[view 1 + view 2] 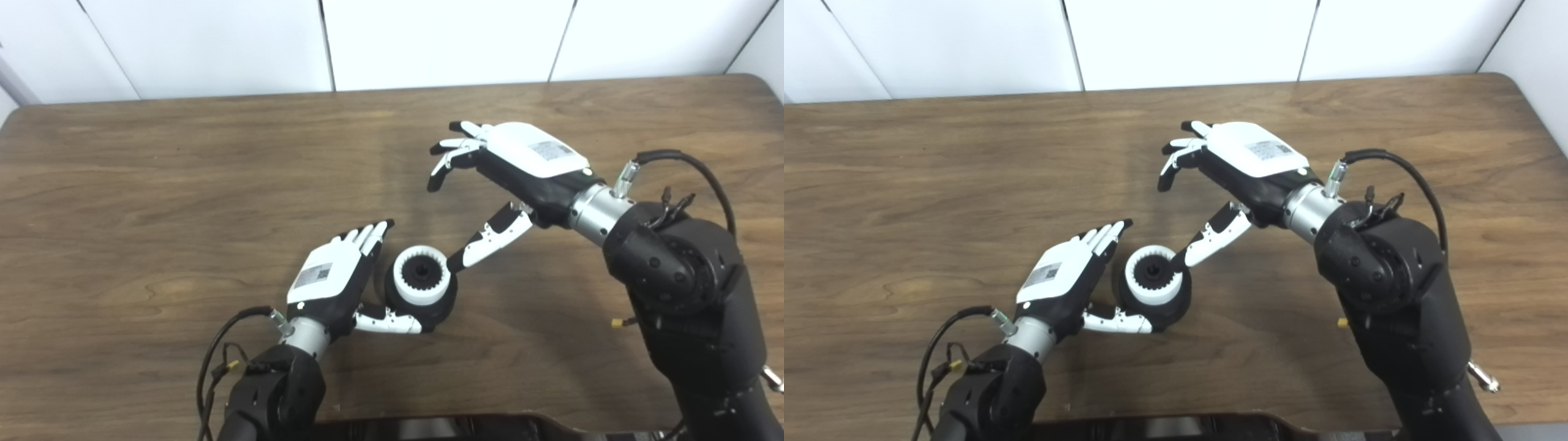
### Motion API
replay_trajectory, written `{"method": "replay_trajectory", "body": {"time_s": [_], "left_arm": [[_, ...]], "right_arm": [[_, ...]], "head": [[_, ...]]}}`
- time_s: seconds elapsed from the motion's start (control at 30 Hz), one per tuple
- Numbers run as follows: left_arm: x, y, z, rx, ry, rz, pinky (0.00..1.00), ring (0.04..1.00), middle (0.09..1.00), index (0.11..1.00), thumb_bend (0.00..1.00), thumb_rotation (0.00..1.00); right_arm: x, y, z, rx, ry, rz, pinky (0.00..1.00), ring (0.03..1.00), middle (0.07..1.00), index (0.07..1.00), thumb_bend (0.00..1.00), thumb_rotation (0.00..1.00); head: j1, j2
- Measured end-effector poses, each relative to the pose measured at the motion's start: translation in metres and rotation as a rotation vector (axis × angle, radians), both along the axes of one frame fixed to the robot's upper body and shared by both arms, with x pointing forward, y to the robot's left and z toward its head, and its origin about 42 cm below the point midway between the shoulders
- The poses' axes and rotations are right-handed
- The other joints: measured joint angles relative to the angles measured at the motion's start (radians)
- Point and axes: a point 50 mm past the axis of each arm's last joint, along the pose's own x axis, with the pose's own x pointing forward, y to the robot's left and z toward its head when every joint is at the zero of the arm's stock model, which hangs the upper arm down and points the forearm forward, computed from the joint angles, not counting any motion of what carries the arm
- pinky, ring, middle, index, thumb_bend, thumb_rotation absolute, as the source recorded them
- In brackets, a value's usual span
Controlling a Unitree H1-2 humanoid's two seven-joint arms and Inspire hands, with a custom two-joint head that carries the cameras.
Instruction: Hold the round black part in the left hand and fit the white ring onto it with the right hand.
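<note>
One brown wooden table, white wall.

Bright, even light from overhead fills the room. A pale sheen lies across the middle of the wooden table, and only soft, faint shadows sit under the arms. Both views are slightly soft, with blocky edges; the white wall is nearly washed out.

our left hand lay open, fingers straight; our right hand hovered spread, thumb pointing down-left.
</note>
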Motion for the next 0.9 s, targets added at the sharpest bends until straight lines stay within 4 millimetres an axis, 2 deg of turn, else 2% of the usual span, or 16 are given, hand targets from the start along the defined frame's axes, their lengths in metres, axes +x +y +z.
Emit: {"method": "replay_trajectory", "body": {"time_s": [0.5, 0.7, 0.8, 0.9], "left_arm": [[0.000, 0.009, 0.004, 0.027, 0.010, -0.030, 1.00, 1.000, 1.000, 1.000, 1.00, 0.54], [0.002, 0.022, 0.008, -0.003, 0.027, -0.047, 1.00, 1.000, 1.000, 1.000, 1.00, 0.54], [0.002, 0.029, 0.011, -0.023, 0.032, -0.058, 1.00, 1.000, 1.000, 1.000, 1.00, 0.52], [0.002, 0.038, 0.012, -0.046, 0.046, -0.065, 1.00, 1.000, 1.000, 1.000, 1.00, 0.52]], "right_arm": [[0.006, -0.001, -0.004, 0.006, 0.020, -0.001, 1.00, 1.000, 0.903, 0.682, 1.00, 0.43], [0.011, -0.008, 0.000, -0.035, 0.053, 0.001, 1.00, 1.000, 0.940, 0.827, 1.00, 0.46], [0.013, -0.012, 0.002, -0.031, 0.078, 0.002, 1.00, 1.000, 0.962, 0.902, 1.00, 0.43], [0.013, -0.015, 0.001, -0.018, 0.120, 0.001, 1.00, 1.000, 0.967, 0.926, 1.00, 0.41]], "head": [[0.038, -0.008], [0.051, -0.009], [0.051, -0.012], [0.052, -0.015]]}}
